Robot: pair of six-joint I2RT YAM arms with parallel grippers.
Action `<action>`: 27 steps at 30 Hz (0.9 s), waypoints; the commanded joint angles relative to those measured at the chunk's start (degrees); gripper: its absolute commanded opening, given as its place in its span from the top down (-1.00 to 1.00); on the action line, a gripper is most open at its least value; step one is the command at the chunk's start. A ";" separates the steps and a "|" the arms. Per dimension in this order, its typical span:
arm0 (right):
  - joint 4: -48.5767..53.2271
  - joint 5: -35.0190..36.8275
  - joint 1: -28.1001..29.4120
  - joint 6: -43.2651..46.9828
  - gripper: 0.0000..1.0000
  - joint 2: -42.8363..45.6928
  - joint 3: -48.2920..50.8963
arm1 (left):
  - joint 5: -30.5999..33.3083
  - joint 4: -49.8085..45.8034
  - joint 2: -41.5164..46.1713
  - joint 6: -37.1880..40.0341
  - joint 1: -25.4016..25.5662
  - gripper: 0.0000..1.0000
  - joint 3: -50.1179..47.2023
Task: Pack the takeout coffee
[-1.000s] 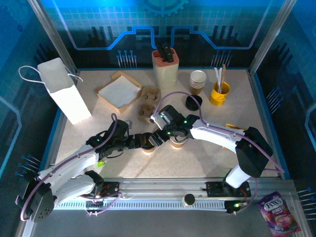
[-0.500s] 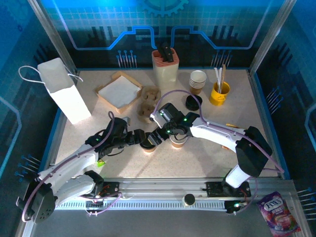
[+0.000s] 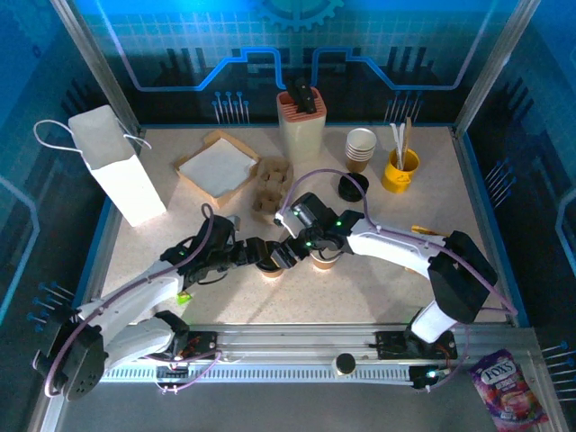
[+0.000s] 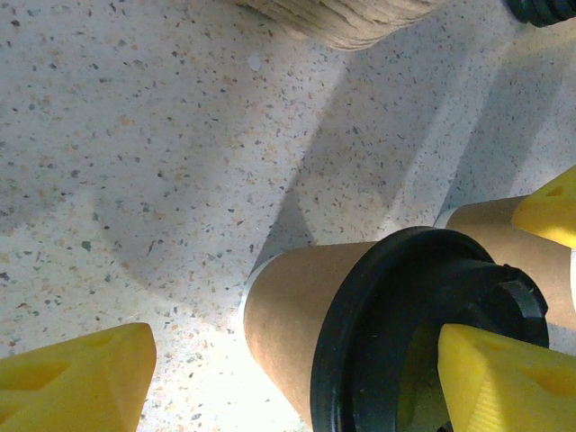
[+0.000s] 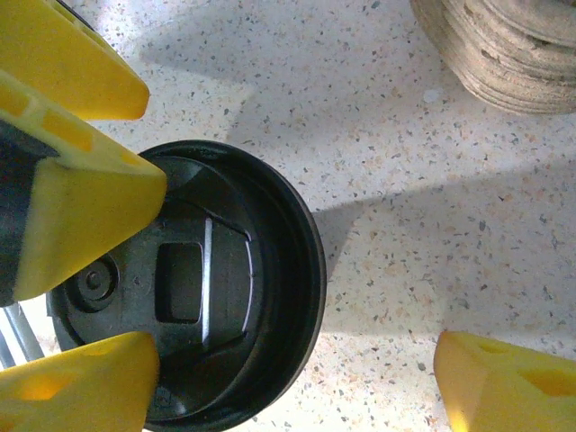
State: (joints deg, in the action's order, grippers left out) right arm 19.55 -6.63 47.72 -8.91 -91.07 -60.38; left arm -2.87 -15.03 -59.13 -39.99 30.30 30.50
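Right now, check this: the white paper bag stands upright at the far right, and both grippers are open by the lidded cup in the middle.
Wrong side: the white paper bag stands upright at the far left, as the top external view shows. The rest holds: the left gripper and right gripper are open by the lidded cup.

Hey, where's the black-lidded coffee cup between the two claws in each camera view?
Top external: lidded cup at the centre, slightly left.
Left wrist: bottom, right of centre, side and lid showing.
Right wrist: left half, lid seen from above.
Shared landmark: brown pulp carrier stack, toward the top of every view.
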 commanded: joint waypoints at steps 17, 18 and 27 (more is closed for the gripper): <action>10.66 4.54 -8.84 -4.53 -0.67 9.00 -9.53 | 2.44 4.77 0.82 2.49 -0.29 -0.64 9.68; 12.42 6.80 -10.70 -4.78 -0.68 9.23 -10.07 | 2.28 5.07 0.40 2.79 -0.31 -0.64 10.62; 20.61 20.50 -27.31 -6.10 -0.66 2.01 -17.14 | -1.56 1.48 -6.45 11.29 0.00 -0.71 21.73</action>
State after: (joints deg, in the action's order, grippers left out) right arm 35.53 9.06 23.35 -13.93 -85.80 -75.35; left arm -2.66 -11.75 -64.18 -34.09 30.26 48.80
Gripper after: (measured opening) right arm 0.836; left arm 0.850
